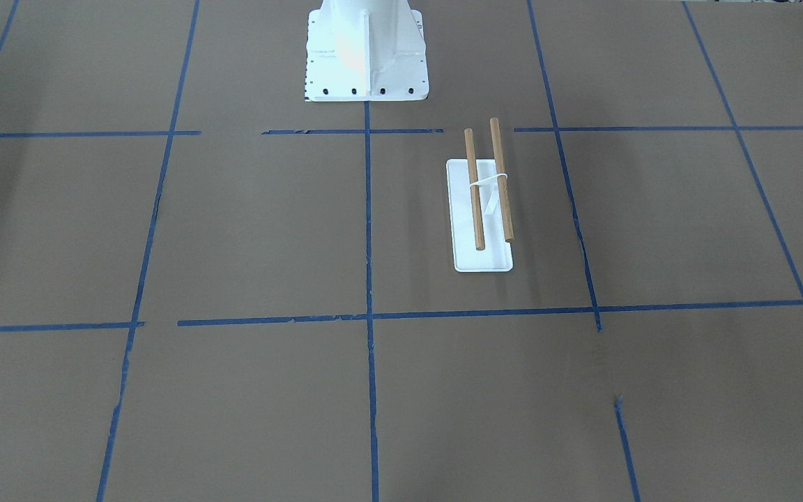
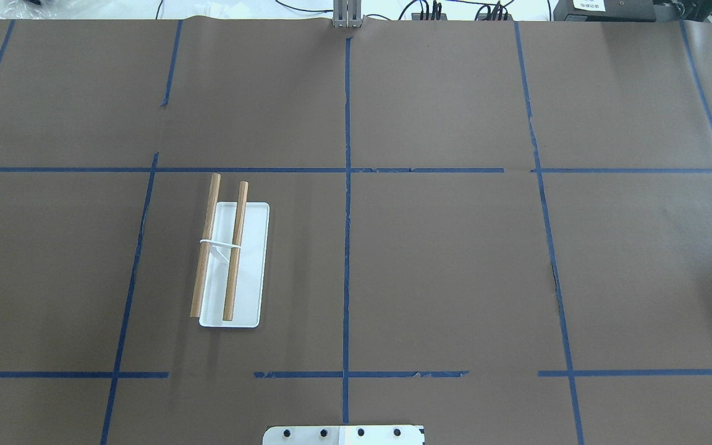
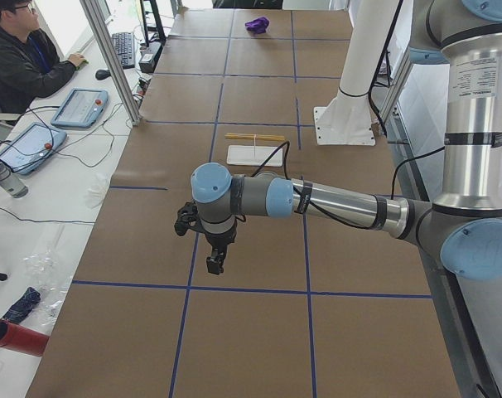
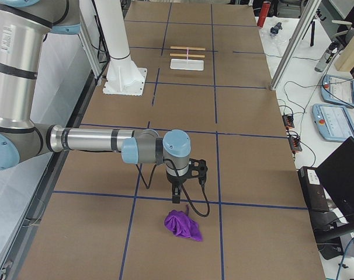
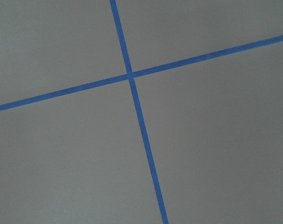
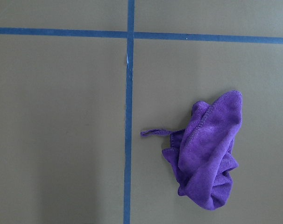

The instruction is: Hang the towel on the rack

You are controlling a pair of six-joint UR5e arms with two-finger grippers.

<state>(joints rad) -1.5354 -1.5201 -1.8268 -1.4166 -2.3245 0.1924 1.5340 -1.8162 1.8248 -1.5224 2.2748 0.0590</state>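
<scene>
The crumpled purple cloth towel (image 6: 209,154) lies on the brown paper-covered table (image 2: 455,278), at four o'clock in the right wrist view, below the right gripper (image 4: 176,197). The white-based rack with two light-brown wooden dowel bars (image 2: 251,266) stands at nine o'clock in the overhead view. The left gripper (image 3: 214,264) hangs over blue tape lines (image 5: 130,77). I cannot tell how far either pincer is open.
</scene>
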